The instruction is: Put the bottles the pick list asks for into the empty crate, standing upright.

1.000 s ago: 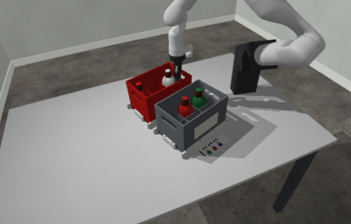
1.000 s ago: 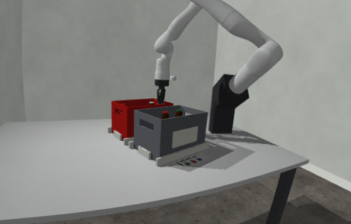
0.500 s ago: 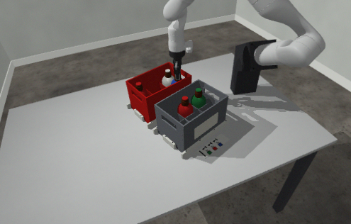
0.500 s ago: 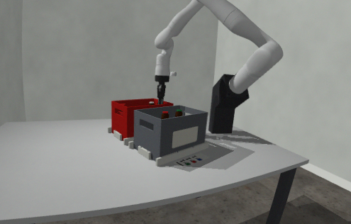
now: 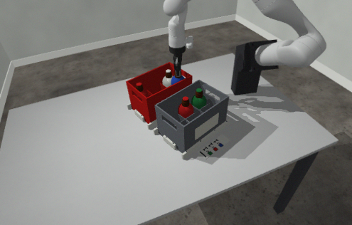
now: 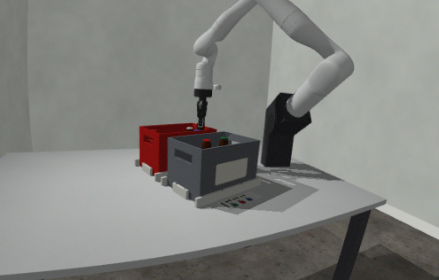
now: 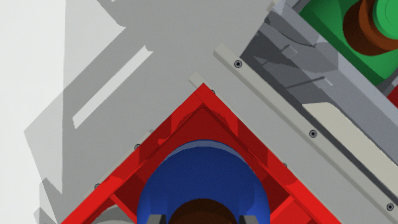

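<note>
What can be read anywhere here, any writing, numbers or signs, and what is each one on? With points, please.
Pick list strip (image 5: 222, 139) on the table: small dark marks beside green, red and blue spots; too small to read.
Pale panel on the gray crate's side (image 5: 206, 126) (image 6: 231, 171): no writing visible.
Bottles: no lettering I can make out.
No word, number or brand is readable.
</note>
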You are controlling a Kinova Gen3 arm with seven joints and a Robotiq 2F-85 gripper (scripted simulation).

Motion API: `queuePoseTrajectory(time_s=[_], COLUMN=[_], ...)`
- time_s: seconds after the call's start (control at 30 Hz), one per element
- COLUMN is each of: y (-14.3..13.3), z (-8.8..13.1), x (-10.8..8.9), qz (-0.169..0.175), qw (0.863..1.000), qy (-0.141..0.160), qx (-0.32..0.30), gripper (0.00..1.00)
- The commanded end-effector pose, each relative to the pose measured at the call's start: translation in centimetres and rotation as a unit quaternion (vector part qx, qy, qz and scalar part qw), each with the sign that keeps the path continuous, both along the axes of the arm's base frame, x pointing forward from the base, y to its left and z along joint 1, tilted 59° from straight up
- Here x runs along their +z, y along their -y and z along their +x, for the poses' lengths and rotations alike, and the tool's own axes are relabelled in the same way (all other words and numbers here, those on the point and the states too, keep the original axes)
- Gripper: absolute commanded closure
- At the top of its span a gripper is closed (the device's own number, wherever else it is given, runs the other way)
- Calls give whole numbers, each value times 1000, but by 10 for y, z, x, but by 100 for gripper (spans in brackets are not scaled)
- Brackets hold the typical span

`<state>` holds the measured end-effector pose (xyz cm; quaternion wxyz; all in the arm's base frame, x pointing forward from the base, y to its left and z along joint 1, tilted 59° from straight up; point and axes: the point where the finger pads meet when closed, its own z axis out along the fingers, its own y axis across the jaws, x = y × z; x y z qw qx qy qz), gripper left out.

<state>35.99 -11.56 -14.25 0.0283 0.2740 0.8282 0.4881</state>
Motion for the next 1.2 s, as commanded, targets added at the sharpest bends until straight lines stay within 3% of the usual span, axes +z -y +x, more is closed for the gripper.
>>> queuePoseTrajectory(time_s=[0.0, 1.17], y=[5, 46], z=[-1, -17], x=[2, 29], qz=[-1, -1], qw=[1000, 1000], qy=[0, 0], qx=[-1, -1], gripper=[90, 90])
